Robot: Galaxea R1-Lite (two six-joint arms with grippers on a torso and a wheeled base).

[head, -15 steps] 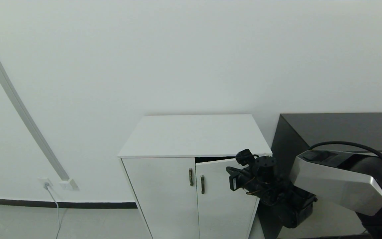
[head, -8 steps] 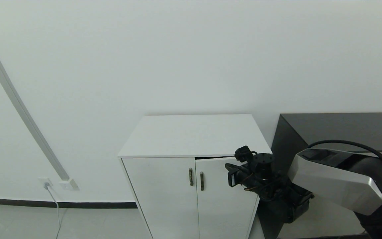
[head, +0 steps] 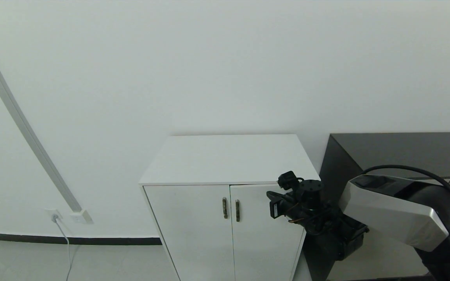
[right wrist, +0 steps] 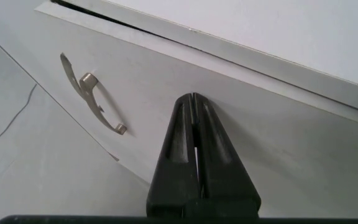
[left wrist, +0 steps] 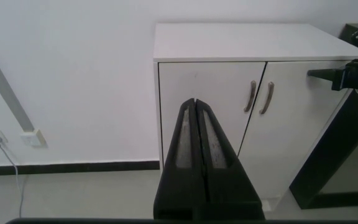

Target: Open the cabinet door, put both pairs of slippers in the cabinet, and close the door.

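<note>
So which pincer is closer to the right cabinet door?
Right. The right pincer sits at the right cabinet door; the left pincer is farther back, facing it.

Looks like a plain office or test room: bare white wall, low white cabinet, dark surface beside it, wall socket, grey floor

Plain white cabinet, no pattern, with dull brownish-metal handles. Flat white wall. Black skirting strip over pale grey floor. Light grey conduit, white socket, grey cord. Matt dark grey-black unit right of the cabinet. Silver-and-black right arm. Black left gripper with grey pads. Black right gripper.
</note>
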